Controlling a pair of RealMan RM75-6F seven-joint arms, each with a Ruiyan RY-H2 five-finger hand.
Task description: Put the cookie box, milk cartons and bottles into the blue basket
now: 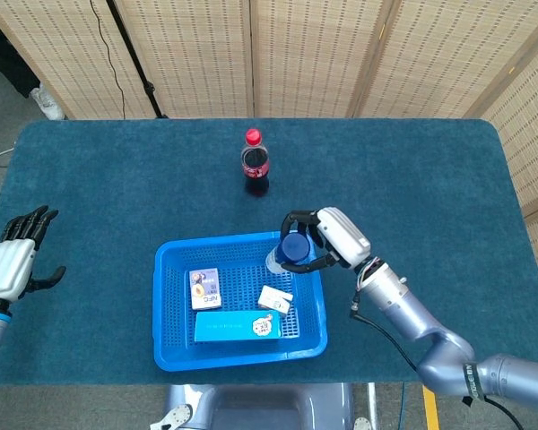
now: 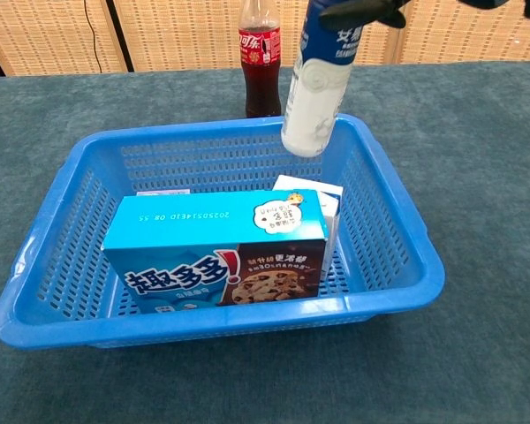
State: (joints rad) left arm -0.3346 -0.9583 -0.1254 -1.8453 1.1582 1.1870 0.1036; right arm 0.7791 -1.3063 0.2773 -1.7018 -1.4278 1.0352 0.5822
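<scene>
Right hand: the right hand, right of centre in the head view, has its fingers wrapped round the neck end of the white bottle
White bottle: blue cap and blue label band, hanging tilted with its base lowest, over the upper right corner of the blue basket; in the chest view its base sits just above the far rim, touching nothing that I can see
Step in hand: carrying this bottle into the basket; it looks to be over the opening but not yet lowered
Next move: likely bring the bottle down into the bare stretch along the far wall, clear of the cartons, then loosen the fingers; it will probably stand upright
Basket contents: cookie box lies along the near wall; one milk carton at centre left; a second carton just right of it, beside the box's end
Cola bottle: red-capped cola bottle stands upright on the surface above the basket, apart from it, not yet packed
Left hand: the left hand, at the left edge of the head view, has its fingers spread and holds nothing
</scene>
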